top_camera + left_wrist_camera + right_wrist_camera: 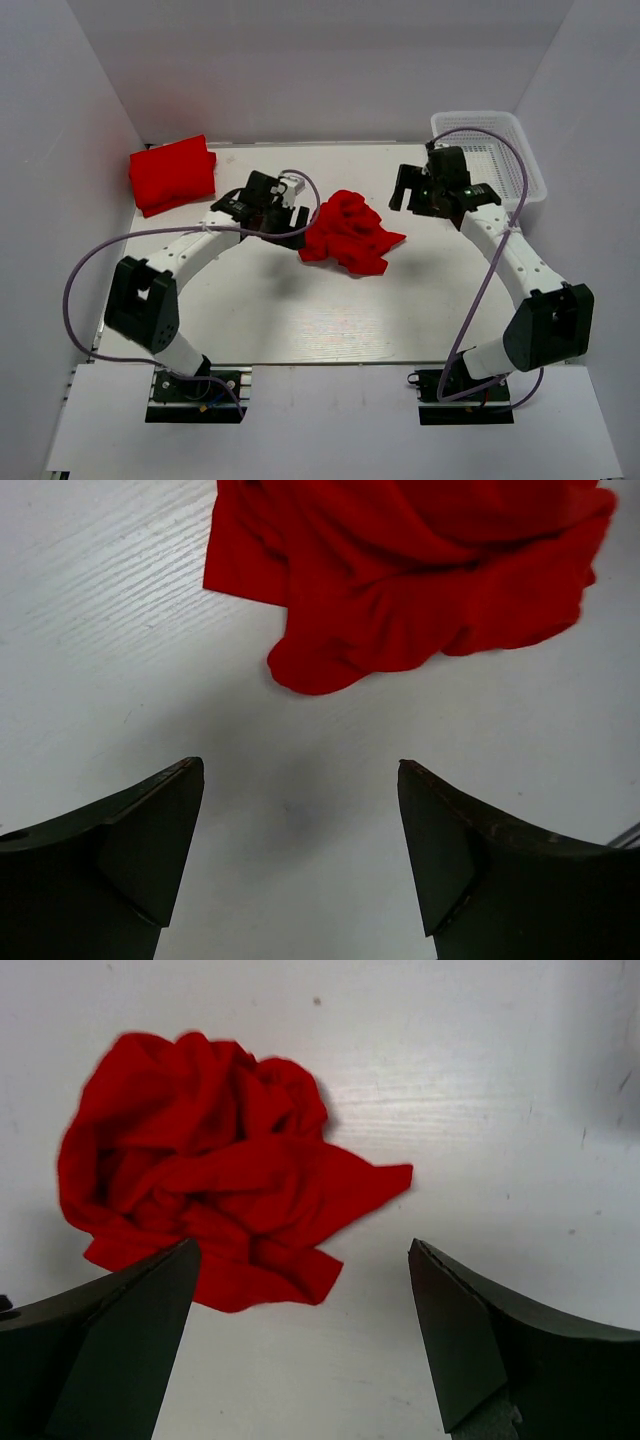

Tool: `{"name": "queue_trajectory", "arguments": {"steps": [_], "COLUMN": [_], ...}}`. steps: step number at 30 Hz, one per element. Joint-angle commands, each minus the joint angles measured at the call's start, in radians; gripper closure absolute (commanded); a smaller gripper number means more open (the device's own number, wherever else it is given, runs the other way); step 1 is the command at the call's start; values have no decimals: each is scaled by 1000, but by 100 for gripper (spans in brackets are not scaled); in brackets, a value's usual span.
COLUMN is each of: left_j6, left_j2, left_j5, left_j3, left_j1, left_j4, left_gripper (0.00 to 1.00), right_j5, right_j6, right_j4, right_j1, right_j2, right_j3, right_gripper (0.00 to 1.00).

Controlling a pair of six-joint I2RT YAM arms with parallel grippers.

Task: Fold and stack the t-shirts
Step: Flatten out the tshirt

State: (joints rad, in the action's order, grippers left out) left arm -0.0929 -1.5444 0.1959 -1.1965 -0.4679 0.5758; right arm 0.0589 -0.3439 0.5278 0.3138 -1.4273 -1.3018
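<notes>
Crumpled t-shirt (348, 232) lies centre; folded t-shirt (172, 175) far left. Left gripper (300, 770) spread, just left of the crumpled one; right gripper (300, 1245) spread, to its right.

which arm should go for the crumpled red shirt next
Left, probably. The left gripper sits right beside the crumpled t-shirt, fingers open, with the cloth edge just ahead in its wrist view. The right gripper hangs farther off, near the basket.

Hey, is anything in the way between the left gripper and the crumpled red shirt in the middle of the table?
Nothing visible. Only bare white table lies between the open left gripper and the crumpled bright red cloth t-shirt, which sits just ahead of its fingertips.
</notes>
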Motion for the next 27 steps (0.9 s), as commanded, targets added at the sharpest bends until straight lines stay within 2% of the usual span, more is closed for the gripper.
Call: {"name": "queue_trajectory", "arguments": {"steps": [1, 4, 11, 19, 20, 22, 23, 26, 27], "left_j6": [2, -8, 99, 133, 145, 145, 154, 182, 182], "left_j2": [-57, -95, -171, -264, -273, -283, -292, -301, -301], "left_j5": [0, 48, 125, 79, 79, 89, 89, 99, 99], "left_j3": [-14, 32, 72, 48, 35, 25, 14, 5, 5], "left_j1": [-6, -6, -15, -34, -34, -34, -34, -34, -34], "left_j4": [-22, -112, -201, -238, -238, -251, -251, -240, -240], "left_gripper": [12, 14, 19, 25, 30, 31, 38, 44, 56], "right_j5": [22, 33, 64, 64, 62, 64, 62, 53, 45], "right_j6": [-58, -67, -72, -83, -83, -89, -89, -102, -109], "right_j4": [34, 32, 17, 29, 31, 31, 31, 31, 29], "right_j1": [-5, -4, -9, -28, -30, -33, -36, -41, -42], "right_j2": [-2, -18, -96, -157, -160, -163, -168, -179, -182], "right_j3": [53, 81, 70, 50, 53, 56, 58, 70, 70], "right_gripper": [10, 10, 10, 10, 10, 10, 10, 10, 10]}}
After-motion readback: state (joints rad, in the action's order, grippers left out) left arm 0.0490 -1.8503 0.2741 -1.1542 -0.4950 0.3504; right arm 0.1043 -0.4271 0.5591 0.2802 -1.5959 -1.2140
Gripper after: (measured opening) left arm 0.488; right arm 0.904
